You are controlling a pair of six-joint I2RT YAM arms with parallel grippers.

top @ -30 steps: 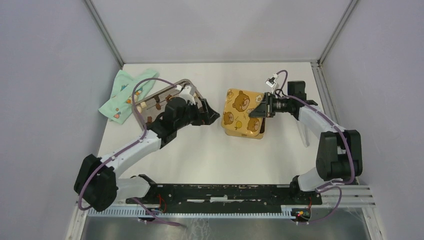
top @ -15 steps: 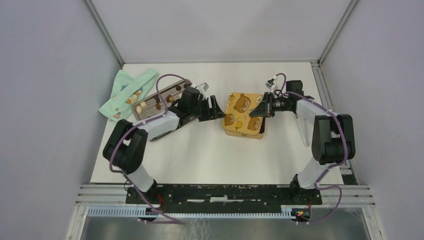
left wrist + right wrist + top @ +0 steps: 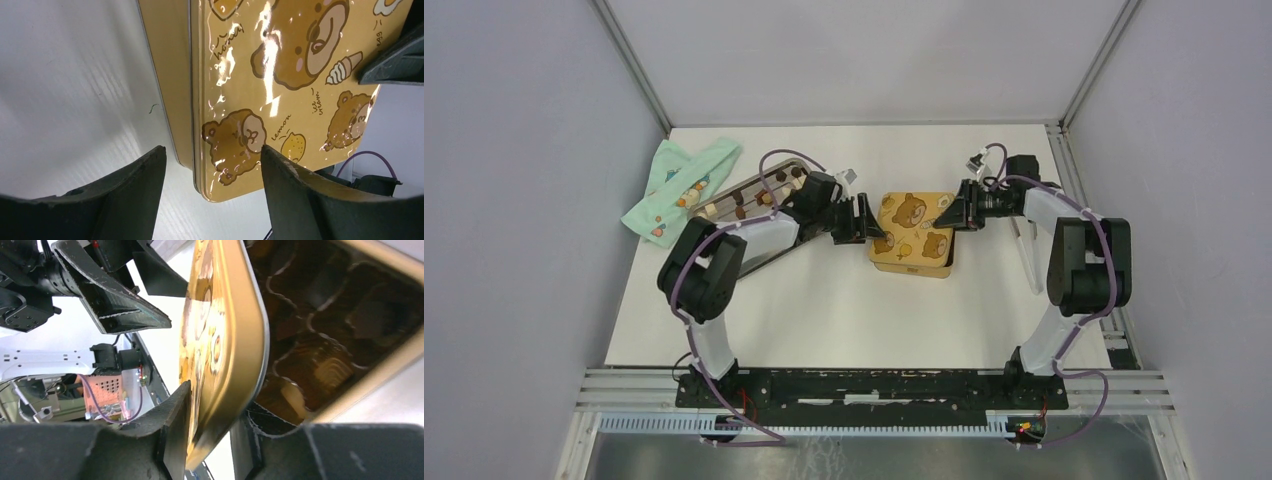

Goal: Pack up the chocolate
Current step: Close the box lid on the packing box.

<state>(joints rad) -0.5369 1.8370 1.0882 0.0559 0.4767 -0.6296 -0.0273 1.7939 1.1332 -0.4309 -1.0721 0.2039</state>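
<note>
The chocolate is small brown and cream pieces lying on a metal tray at the left. The gold tin with bear pictures stands mid-table. My left gripper is open at the tin's left edge. In the left wrist view its fingers straddle the near corner of the lid without touching it. My right gripper has the lid's raised edge between its jaws, and a gap shows beside one finger. Under the lid is the tin's brown compartment insert.
A mint-green patterned cloth lies at the far left beside the tray. A clear strip rests near the right arm. White walls and metal rails enclose the table on three sides.
My left arm has swung right from the tray to the tin's left edge, and its jaws have narrowed a little. The right gripper's jaws have widened around the lid's edge.
</note>
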